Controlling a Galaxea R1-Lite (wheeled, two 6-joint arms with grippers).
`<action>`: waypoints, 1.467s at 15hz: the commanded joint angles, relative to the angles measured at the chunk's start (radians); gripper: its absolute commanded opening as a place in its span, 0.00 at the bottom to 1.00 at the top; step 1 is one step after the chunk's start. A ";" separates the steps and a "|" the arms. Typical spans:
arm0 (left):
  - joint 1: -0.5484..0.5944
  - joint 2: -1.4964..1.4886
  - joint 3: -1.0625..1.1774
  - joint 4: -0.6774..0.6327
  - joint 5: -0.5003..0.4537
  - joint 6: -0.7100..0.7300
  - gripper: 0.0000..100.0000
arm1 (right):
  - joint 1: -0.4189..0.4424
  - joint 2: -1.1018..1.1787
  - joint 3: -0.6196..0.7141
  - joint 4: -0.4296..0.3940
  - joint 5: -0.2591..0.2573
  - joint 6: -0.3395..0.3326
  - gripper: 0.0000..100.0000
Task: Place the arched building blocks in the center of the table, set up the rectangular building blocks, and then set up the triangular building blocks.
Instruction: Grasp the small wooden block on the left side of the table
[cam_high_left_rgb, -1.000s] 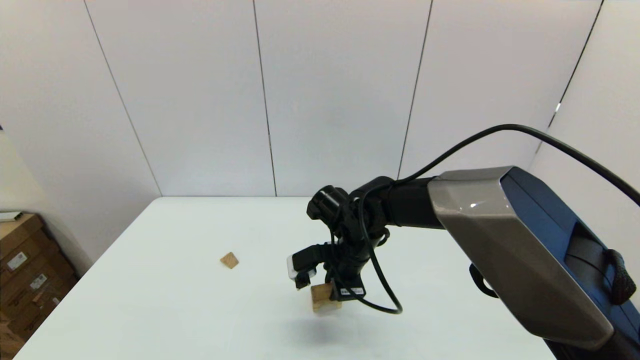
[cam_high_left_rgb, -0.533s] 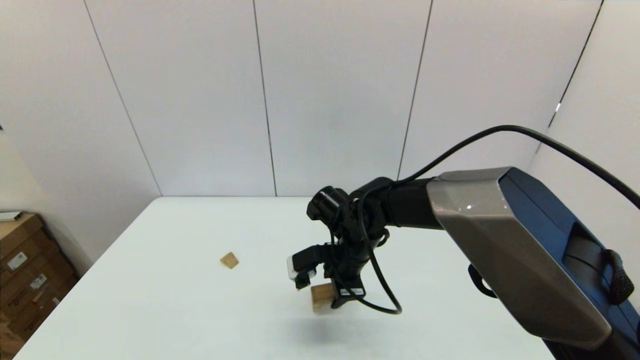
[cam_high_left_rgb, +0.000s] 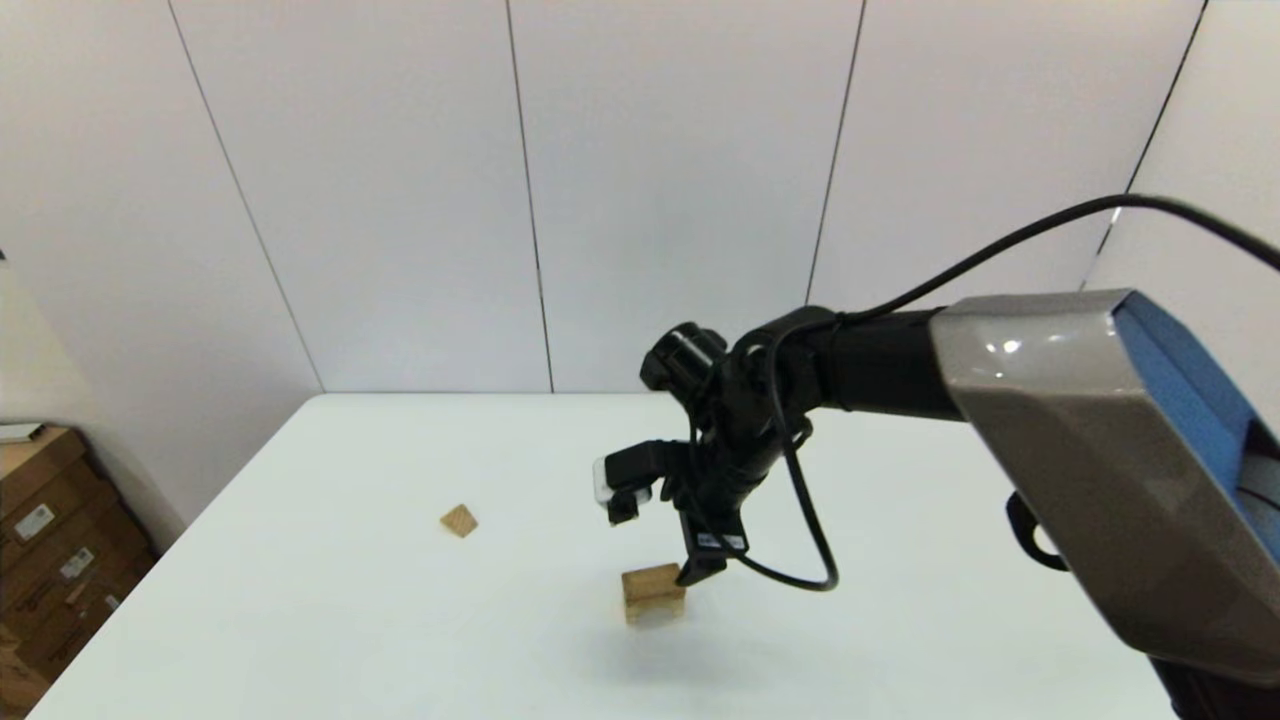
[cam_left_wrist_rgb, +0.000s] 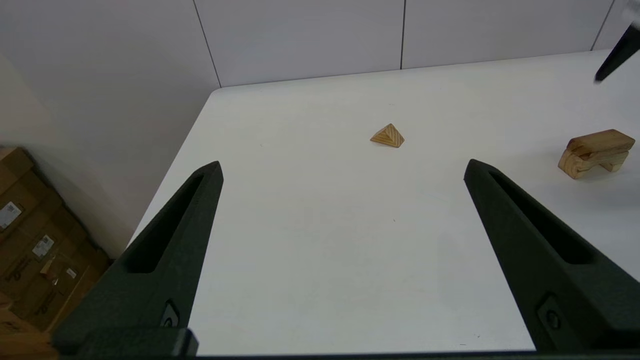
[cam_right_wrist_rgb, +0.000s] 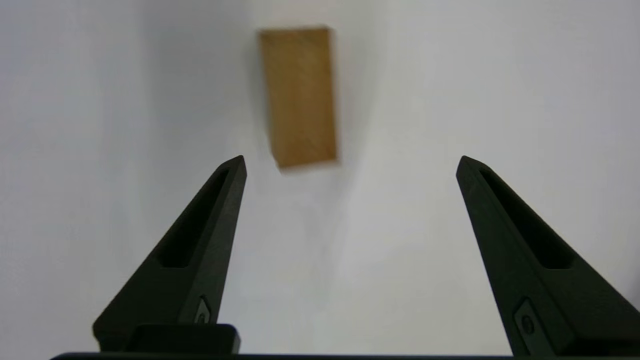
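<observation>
- Since a second ago: right gripper (cam_high_left_rgb: 690, 560) lifted off the slab, slab left lying on the arch block; earlier closed around it, now above and just to its right, one fingertip close by the slab's upper right corner.
- Head view: arch block near the table's middle, toward the front edge, notch visible at its lower front. Triangle block (cam_high_left_rgb: 459, 520) well apart to the left, lying alone. Right arm reaching in from the right, wrist bent down over the arch block. Left arm out of this view. Slab lying on top of the arch block.
- Left wrist view: left gripper (cam_left_wrist_rgb: 342, 167) held above the table's left part, fingers wide apart, nothing between them. Triangle block (cam_left_wrist_rgb: 388, 135) ahead on the bare surface, grain lines showing. Arch block (cam_left_wrist_rgb: 595, 152) farther off, notch facing down. A black fingertip of the other gripper at the upper corner.
- Right wrist view: right gripper (cam_right_wrist_rgb: 350, 162) looking straight down, fingers spread wide, empty. Slab beyond the fingertips, touching neither, flat top face toward the camera.
</observation>
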 joint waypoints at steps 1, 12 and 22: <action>0.000 0.001 0.000 0.000 0.000 0.001 1.00 | -0.102 -0.254 0.014 0.096 0.004 0.061 1.00; 0.000 0.001 0.000 0.000 0.000 -0.001 1.00 | -0.461 -0.915 0.609 0.106 0.012 0.111 1.00; 0.000 0.001 0.000 0.000 0.000 0.001 1.00 | -0.740 -1.516 1.031 0.102 0.024 0.145 1.00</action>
